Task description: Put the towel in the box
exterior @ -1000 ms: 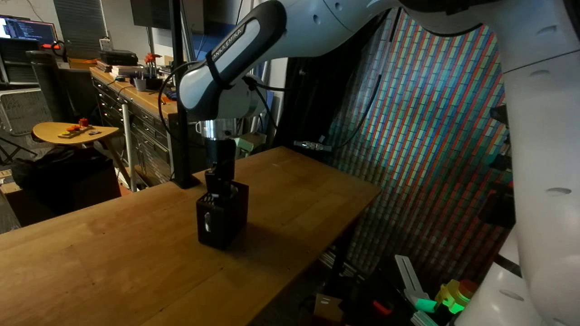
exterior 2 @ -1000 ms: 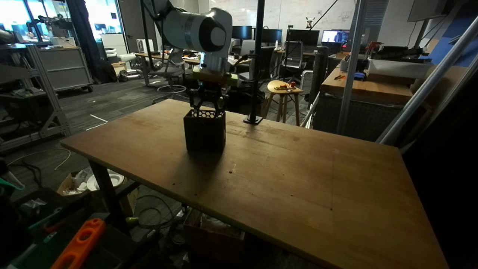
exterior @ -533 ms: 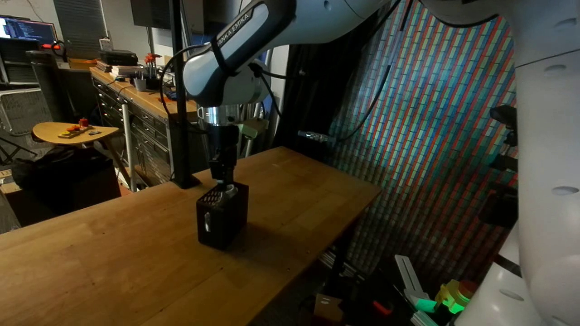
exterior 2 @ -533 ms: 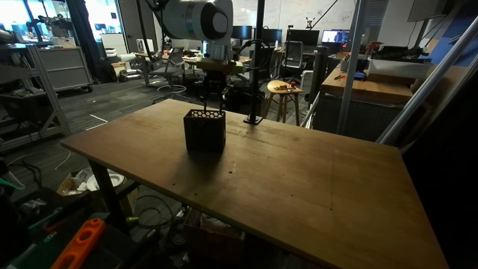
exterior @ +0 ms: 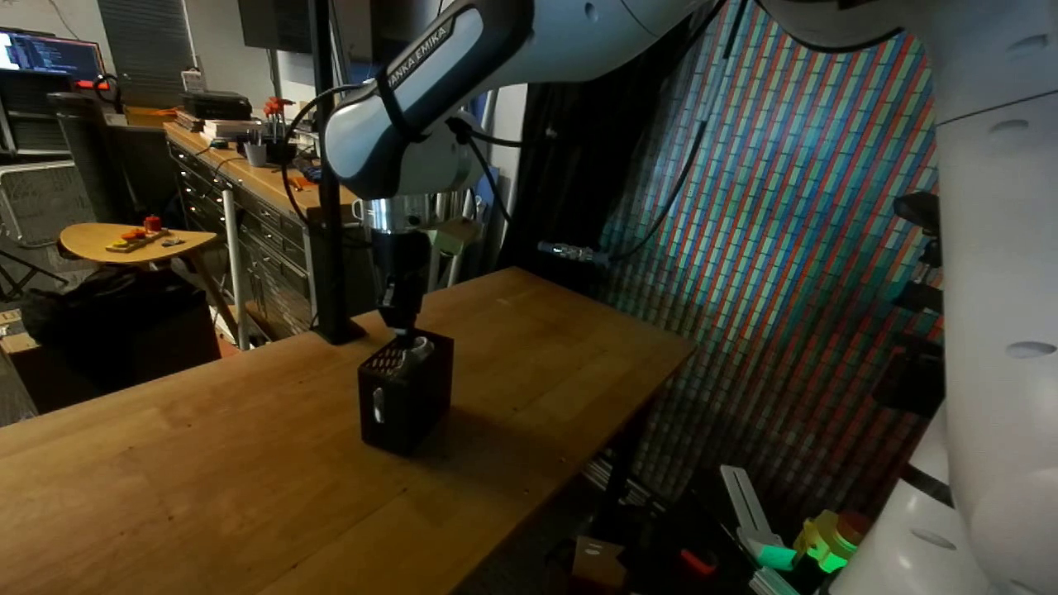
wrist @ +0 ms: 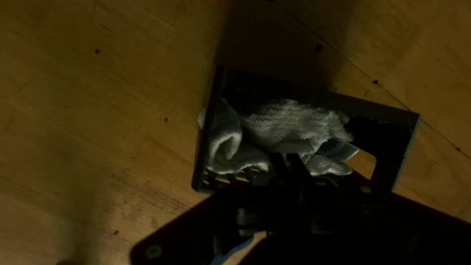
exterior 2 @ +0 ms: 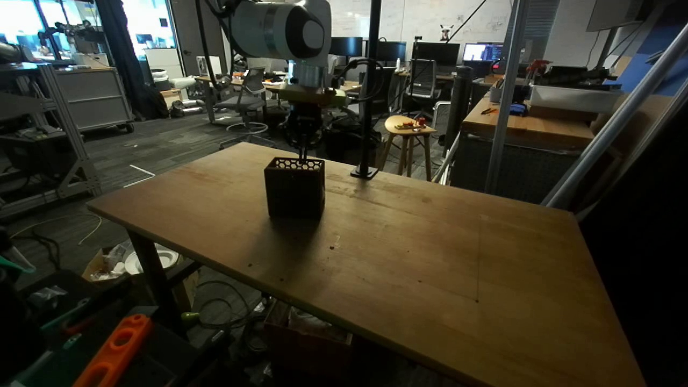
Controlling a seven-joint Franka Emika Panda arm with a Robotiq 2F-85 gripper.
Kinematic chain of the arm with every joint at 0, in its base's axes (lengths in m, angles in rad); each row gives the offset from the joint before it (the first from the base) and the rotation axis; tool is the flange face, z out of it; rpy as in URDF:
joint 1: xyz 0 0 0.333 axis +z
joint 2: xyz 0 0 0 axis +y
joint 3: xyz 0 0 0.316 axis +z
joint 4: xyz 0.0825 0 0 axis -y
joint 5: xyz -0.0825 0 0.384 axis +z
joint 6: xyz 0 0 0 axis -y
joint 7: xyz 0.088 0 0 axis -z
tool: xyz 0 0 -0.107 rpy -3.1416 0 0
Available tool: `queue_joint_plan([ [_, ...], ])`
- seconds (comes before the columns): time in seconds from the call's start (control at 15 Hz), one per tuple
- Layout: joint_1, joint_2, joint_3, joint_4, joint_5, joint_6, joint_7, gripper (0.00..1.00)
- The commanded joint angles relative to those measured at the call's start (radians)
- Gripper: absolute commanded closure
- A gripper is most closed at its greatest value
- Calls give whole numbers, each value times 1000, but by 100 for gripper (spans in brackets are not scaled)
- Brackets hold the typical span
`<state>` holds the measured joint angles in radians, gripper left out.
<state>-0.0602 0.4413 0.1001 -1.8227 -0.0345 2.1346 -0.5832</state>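
Straight to the big wooden worktop (exterior 2: 403, 226) first, spread broad across both exterior views! On up to the grey-white arm (exterior: 570, 45), slung over from two o'clock in an exterior view, with its wrist end pointing straight down. Across to the tall black pole (exterior 2: 368, 102), upright at the worktop's far edge, between twelve and one o'clock in an exterior view. Now to the small black box (exterior: 401, 417), upright on the worktop, at eight o'clock from the middle in an exterior view, with honeycomb holes near its rim and a slot in its side. Then to the claw (wrist: 285, 158), jutting in from six o'clock in the wrist view and closed, with its fingers (wrist: 297, 167) set close together right at the box's mouth. And finally to the towel (wrist: 290, 127): inside, right inside the box! Bunched in soft grey-white folds from the nine o'clock wall across toward four o'clock in the wrist view, with a scrap peeking out past that wall and a pale hump showing at the mouth in an exterior view. Touching the claw or just beneath? Cannot tell.
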Motion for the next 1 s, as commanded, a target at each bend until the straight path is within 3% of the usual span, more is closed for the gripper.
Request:
queue_joint_plan([
  [0.0,5,19,-7,34,-16,-13,0,88],
  [0.93,-3,50,-29,86,-60,-16,-8,88],
])
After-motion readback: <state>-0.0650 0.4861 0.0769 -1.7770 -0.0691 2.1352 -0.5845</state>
